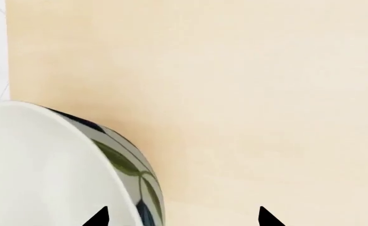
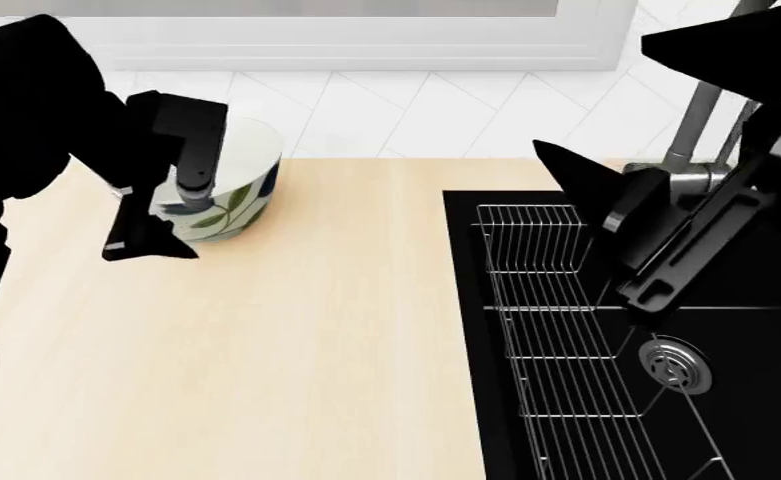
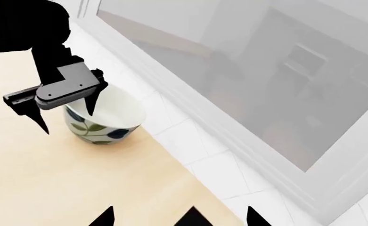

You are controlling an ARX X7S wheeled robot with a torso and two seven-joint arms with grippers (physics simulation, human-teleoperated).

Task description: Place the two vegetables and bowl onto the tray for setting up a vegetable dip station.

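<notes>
The cream-white bowl (image 2: 239, 198) with green leaves and blue flowers stands upright at the back left of the pale wooden counter. It also shows in the left wrist view (image 1: 45, 165) and the right wrist view (image 3: 102, 133). My left gripper (image 2: 150, 240) is open and straddles the bowl's near wall, with one finger over the inside and one outside; it also shows in the left wrist view (image 1: 184, 217) and the right wrist view (image 3: 64, 115). My right gripper (image 2: 570, 170) is open and empty, raised above the sink's left edge. The cucumber, carrot and tray are out of view.
A black sink basin (image 2: 750, 420) fills the right side, with a wire rack (image 2: 550, 300), a drain (image 2: 670, 362) and a grey faucet (image 2: 690, 130). The wooden counter (image 2: 297, 350) stretches left of it. White tiles and a window sill run along the back.
</notes>
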